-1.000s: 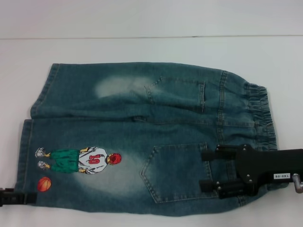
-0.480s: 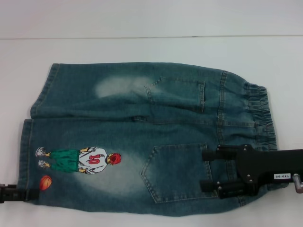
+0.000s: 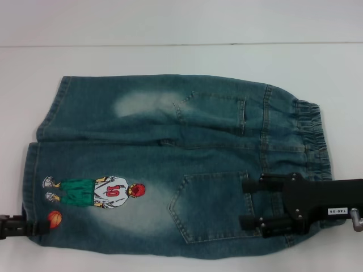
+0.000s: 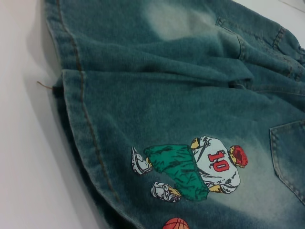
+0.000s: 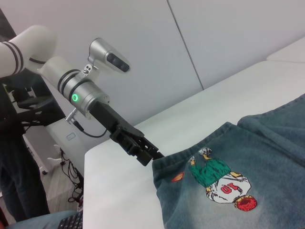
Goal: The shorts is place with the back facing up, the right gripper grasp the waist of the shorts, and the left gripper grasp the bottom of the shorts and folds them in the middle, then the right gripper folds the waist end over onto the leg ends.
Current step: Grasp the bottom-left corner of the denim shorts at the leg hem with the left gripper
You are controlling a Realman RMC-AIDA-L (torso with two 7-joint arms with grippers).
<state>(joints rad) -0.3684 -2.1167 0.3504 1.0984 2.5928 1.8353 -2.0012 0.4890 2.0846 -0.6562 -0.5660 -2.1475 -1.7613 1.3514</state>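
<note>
Blue denim shorts (image 3: 170, 158) lie flat with the back pockets up, the elastic waist (image 3: 312, 136) on the right and the leg hems (image 3: 31, 170) on the left. My right gripper (image 3: 245, 203) is open over the near waist part, its black fingers (image 3: 264, 184) beside the near back pocket (image 3: 210, 204). My left gripper (image 3: 44, 226) sits at the near leg's hem corner, by the printed basketball (image 3: 55, 218). The right wrist view shows the left gripper (image 5: 158, 155) touching that hem corner. The left wrist view shows the near leg hem (image 4: 86, 143) and the printed player (image 4: 200, 167).
The shorts lie on a white table (image 3: 170, 56) with a wall behind it. In the right wrist view the table's edge (image 5: 95, 157) runs just beyond the left gripper, with cables and equipment (image 5: 66, 167) on the floor past it.
My left gripper has slid right along the table onto the near hem corner. The right gripper has stayed still, but the shorts' near hem corner has been pushed slightly to the right.
</note>
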